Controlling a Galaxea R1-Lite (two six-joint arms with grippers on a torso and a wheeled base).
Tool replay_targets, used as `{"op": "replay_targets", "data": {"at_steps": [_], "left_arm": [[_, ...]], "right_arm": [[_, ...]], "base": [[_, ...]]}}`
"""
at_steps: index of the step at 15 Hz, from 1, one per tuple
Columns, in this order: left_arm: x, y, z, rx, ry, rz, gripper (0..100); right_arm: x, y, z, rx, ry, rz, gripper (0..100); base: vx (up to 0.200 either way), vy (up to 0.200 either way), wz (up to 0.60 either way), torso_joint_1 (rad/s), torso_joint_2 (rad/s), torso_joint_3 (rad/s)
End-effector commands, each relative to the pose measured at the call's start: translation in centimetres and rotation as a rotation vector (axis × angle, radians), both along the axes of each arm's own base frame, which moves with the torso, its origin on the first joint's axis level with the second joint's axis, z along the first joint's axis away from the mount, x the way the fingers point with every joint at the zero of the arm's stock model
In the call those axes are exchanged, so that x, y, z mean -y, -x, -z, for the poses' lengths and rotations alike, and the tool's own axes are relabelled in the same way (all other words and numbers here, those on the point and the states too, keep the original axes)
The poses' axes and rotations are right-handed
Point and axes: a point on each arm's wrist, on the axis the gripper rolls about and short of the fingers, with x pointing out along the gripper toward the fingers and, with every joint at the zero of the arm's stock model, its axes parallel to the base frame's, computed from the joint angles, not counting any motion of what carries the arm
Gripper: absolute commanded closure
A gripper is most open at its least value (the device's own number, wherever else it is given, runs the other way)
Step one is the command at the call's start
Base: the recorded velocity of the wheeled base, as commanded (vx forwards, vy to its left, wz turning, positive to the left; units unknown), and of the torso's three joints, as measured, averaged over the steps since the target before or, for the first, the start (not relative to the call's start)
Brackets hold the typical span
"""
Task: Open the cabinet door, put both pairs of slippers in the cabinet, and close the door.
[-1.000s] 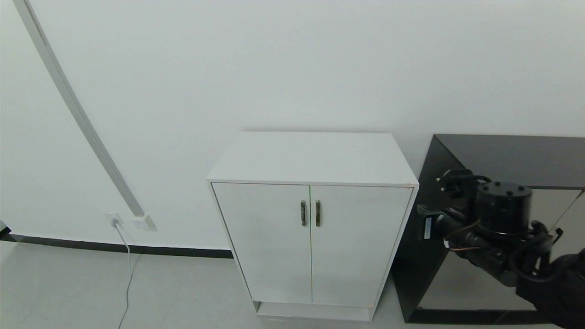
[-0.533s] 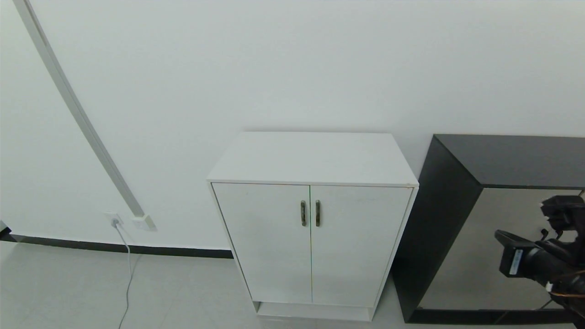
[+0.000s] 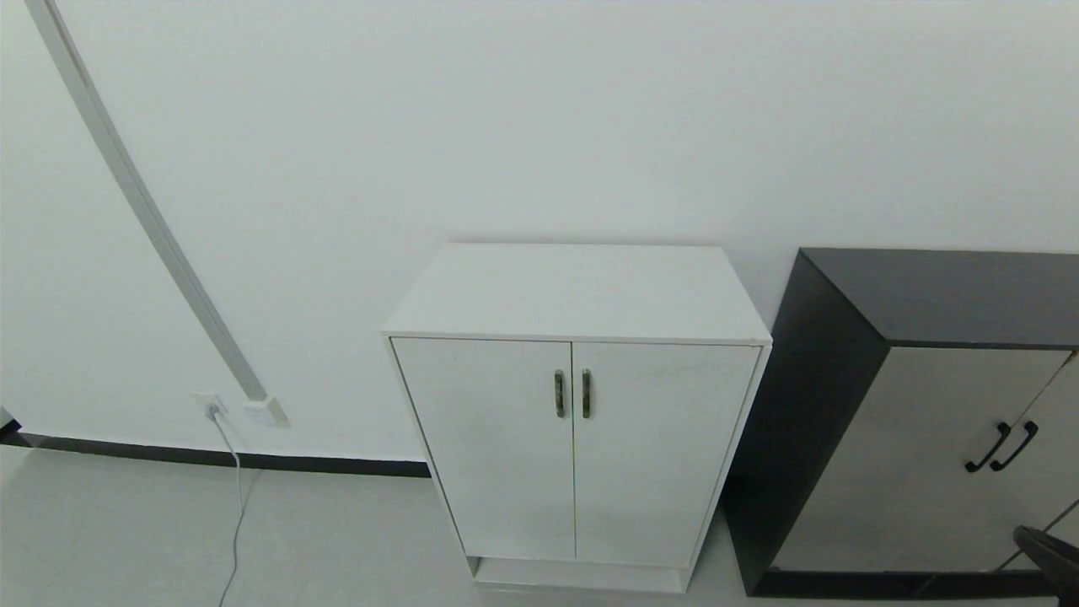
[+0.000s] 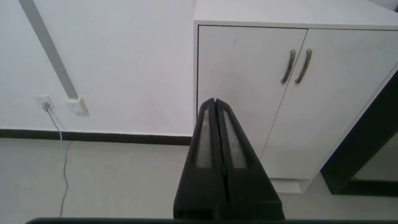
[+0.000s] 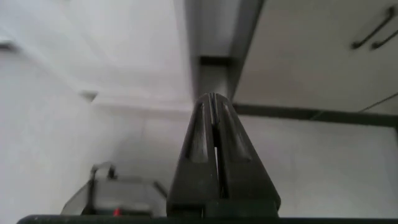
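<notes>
White cabinet (image 3: 576,291), centre of the head view, both doors (image 3: 489,447) shut. Your left gripper (image 4: 215,106) and right gripper (image 5: 215,99) each show fingers pressed together: approach the paired handles (image 3: 560,394) like that and you risk glancing off, or hooking the wrong door.

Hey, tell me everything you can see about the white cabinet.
The white cabinet is a smooth-looking box with a flat top and two doors, both shut. Two dark vertical bar handles flank the centre seam. A recessed plinth shows below. It stands upright on the grey floor, back to the white wall, the black cabinet close on the robot's right.
</notes>
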Motion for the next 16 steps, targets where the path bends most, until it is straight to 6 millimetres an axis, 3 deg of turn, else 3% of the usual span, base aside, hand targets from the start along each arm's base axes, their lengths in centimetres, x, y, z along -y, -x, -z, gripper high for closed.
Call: {"op": "replay_targets", "data": {"at_steps": [1, 4, 11, 16], "left_arm": [[0.0, 0.0, 0.0, 0.001, 0.000, 0.000, 100], [0.0, 0.0, 0.0, 0.001, 0.000, -0.001, 100], [0.0, 0.0, 0.0, 0.001, 0.000, 0.000, 100], [0.0, 0.0, 0.0, 0.001, 0.000, 0.000, 100]], "right_arm": [[0.8, 3.9, -0.2, 0.061, -0.038, -0.079, 100], [0.9, 5.6, 0.8, 0.014, -0.058, -0.175, 100], [1.0, 6.7, 3.1, -0.102, -0.054, -0.272, 100], [1.2, 7.4, 3.8, -0.125, -0.003, -0.318, 100]], "base": [[0.000, 0.000, 0.00, 0.000, 0.00, 0.000], [0.000, 0.000, 0.00, 0.000, 0.00, 0.000], [0.000, 0.000, 0.00, 0.000, 0.00, 0.000], [0.000, 0.000, 0.00, 0.000, 0.00, 0.000]]}}
